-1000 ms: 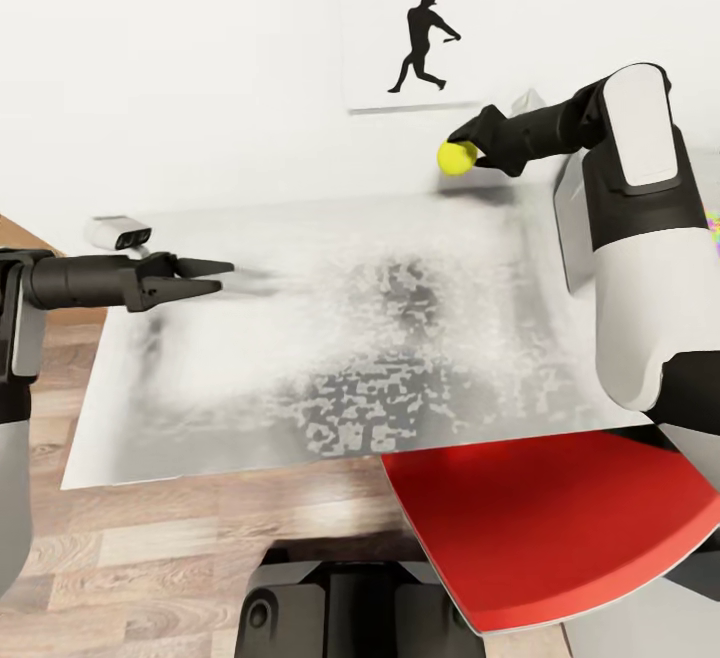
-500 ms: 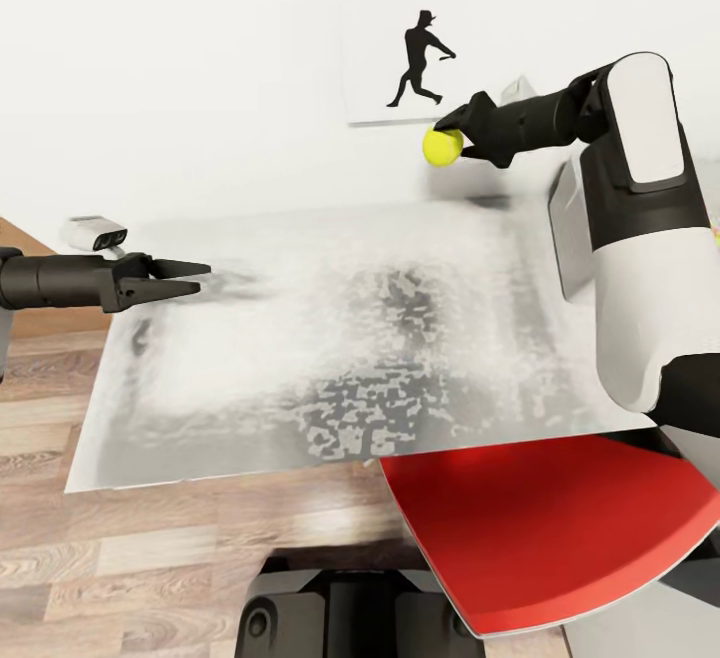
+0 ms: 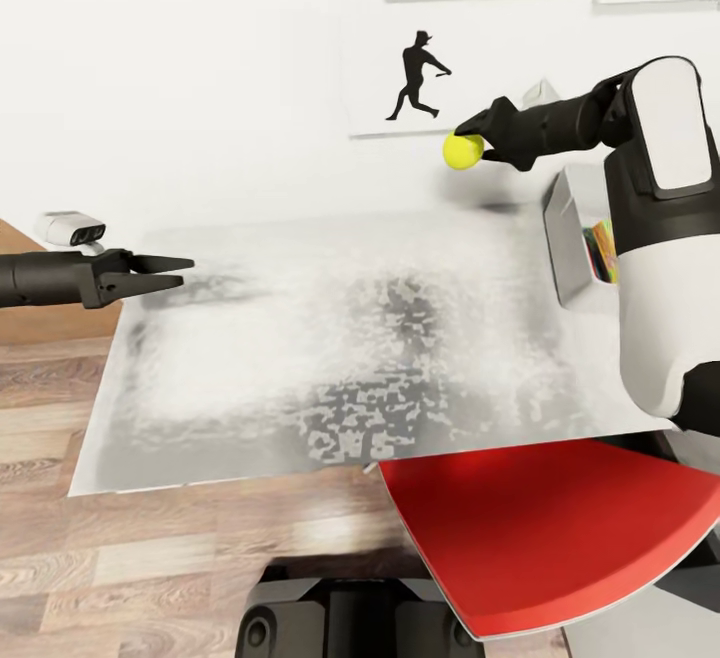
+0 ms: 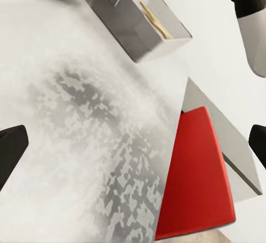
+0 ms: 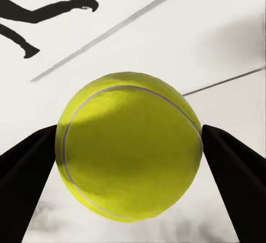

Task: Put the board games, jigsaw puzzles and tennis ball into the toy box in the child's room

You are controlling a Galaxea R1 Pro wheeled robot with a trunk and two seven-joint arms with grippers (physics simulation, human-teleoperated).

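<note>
The yellow tennis ball (image 3: pixel 462 150) (image 5: pixel 128 146) hangs above the far edge of the table (image 3: pixel 330 338), and my right gripper (image 3: pixel 472 141) (image 5: pixel 128 165) is shut on it from both sides. The pale grey toy box (image 3: pixel 563 238) (image 4: pixel 138 21) stands on the table's right side, below and right of the ball, partly hidden by my right arm. Something colourful (image 3: pixel 603 250) lies inside it. My left gripper (image 3: pixel 165 273) (image 4: pixel 133 149) hovers open and holding nothing over the table's left edge. The bed is out of view.
A red, curved panel (image 3: pixel 560 528) (image 4: pixel 194 182) juts out below the table's near right corner. A small white camera (image 3: pixel 70 228) sits on my left gripper's wrist. White wall with silhouette pictures (image 3: pixel 415 78) stands right behind the table. Wood floor (image 3: pixel 150 558) lies in front.
The view has shifted, bringing more of the toy box in at the right. The ball stays in my right gripper, now a little higher against the wall. My left gripper sits further left.
</note>
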